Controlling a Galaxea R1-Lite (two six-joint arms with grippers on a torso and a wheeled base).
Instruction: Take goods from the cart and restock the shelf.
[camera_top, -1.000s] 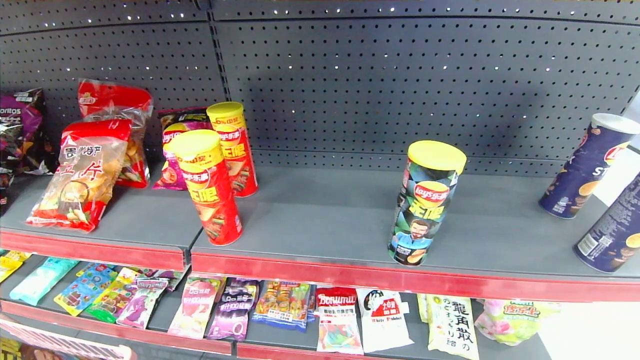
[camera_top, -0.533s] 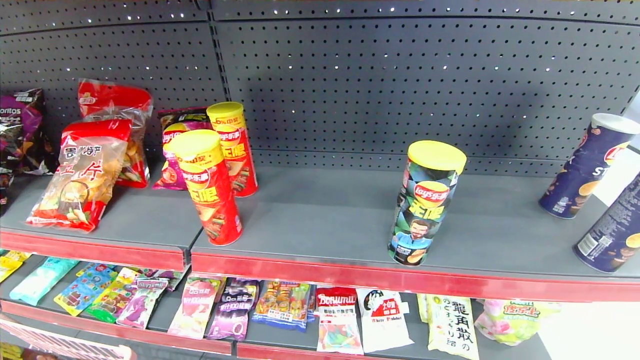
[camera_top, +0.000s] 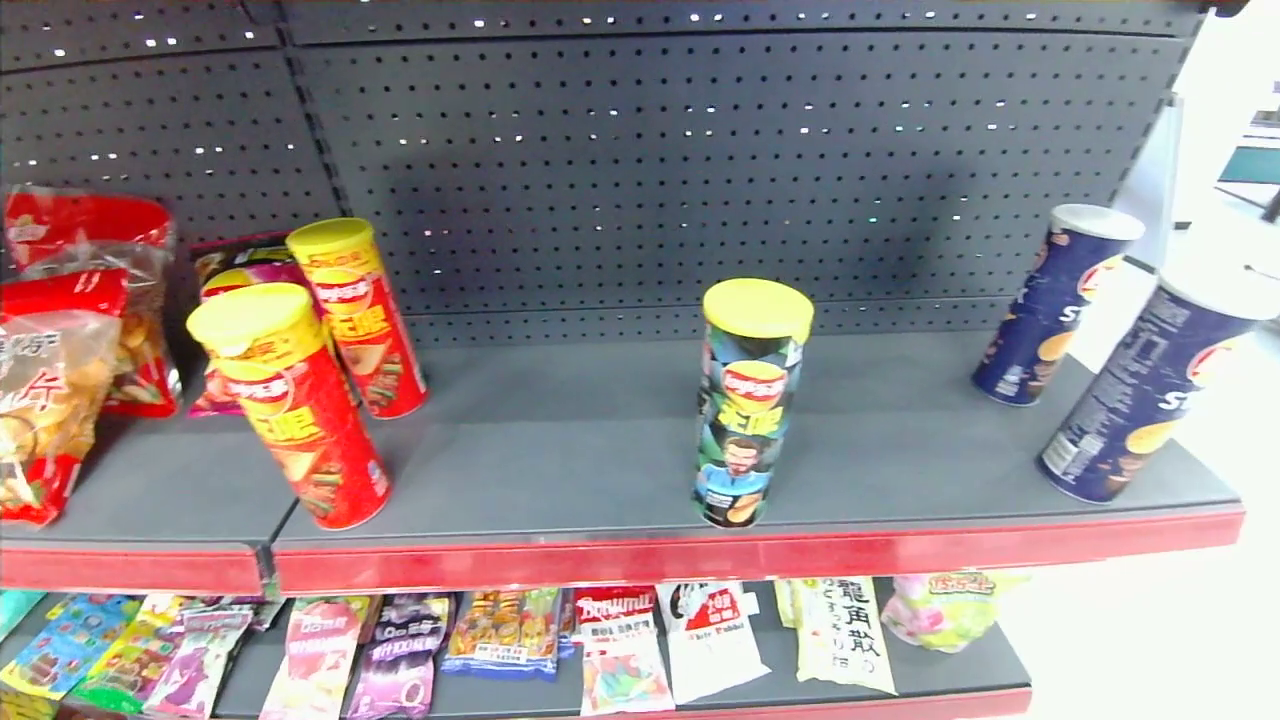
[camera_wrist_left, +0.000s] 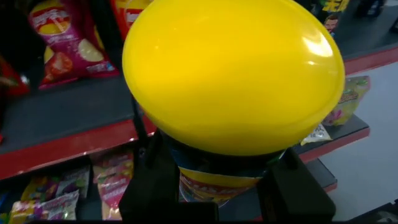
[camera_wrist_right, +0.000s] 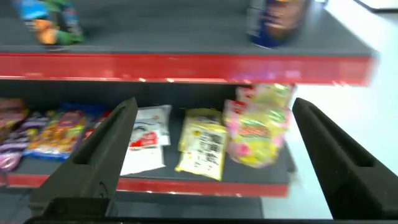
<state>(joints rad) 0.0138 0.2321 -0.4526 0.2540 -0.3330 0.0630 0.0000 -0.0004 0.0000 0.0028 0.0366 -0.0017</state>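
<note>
Chip can (camera_wrist_left: 233, 74): yellow-lidded, clamped in left gripper (camera_wrist_left: 227, 186)
Right gripper (camera_wrist_right: 214, 109): spread wide, snack bags (camera_wrist_right: 202, 146) lying just beyond it

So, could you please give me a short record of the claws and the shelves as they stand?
Left claw: shut on held can, yellow lid
Right claw: open, empty, facing the lower shelf
Upper shelf, left: bags, red cans
Upper shelf, middle: green can, near the front edge
Upper shelf, right: blue cans
Lower shelf: row of flat packets
</note>
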